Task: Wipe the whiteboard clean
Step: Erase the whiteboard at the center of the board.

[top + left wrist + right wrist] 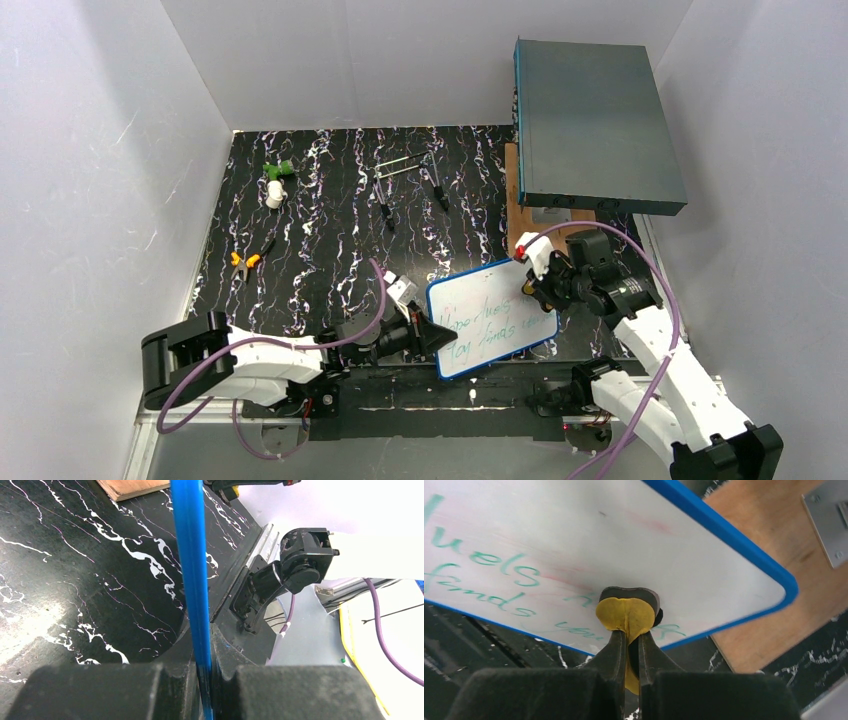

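Observation:
The whiteboard (492, 318) is white with a blue frame and green handwriting, tilted at the table's front middle. My left gripper (425, 335) is shut on its left edge; in the left wrist view the blue frame (192, 570) runs up from between the closed jaws. My right gripper (533, 287) is shut on a yellow and black eraser (626, 612), pressed against the board's face (574, 540) near its upper right corner, over green writing and faint red smudges.
A large grey-teal box (595, 125) on a wooden board (774, 530) stands at the back right. A green and white object (275, 182), orange-handled pliers (245, 262), and small dark tools (438, 190) lie on the black marbled table (320, 230).

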You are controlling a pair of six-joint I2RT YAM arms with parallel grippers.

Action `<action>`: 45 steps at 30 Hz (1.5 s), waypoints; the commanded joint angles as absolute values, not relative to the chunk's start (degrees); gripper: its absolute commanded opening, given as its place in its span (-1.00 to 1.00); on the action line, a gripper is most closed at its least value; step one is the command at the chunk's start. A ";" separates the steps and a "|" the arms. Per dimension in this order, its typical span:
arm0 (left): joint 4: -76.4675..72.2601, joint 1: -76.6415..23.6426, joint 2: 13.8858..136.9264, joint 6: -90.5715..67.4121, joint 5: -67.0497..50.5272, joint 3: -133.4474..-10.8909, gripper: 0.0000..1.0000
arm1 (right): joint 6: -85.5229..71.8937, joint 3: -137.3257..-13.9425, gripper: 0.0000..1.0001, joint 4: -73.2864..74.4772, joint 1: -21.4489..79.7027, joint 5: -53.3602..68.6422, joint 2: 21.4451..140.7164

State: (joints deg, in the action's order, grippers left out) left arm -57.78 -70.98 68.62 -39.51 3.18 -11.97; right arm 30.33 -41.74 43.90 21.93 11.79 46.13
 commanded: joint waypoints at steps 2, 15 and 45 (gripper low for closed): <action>-59.90 -72.00 63.89 -37.08 -2.47 -11.81 -1.00 | 30.71 -39.03 -0.97 39.87 17.06 1.00 46.02; -57.80 -72.04 60.45 -35.81 -1.59 -10.11 -1.00 | 33.69 -44.88 -0.97 48.07 16.26 22.87 45.61; -19.93 -55.82 20.10 -21.22 7.89 -11.38 -1.00 | 43.37 -44.23 -0.97 57.61 11.69 43.19 43.01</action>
State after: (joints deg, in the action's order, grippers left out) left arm -12.47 -56.18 19.14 -23.97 5.50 -9.37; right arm 43.51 -44.80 59.77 11.99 43.35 42.57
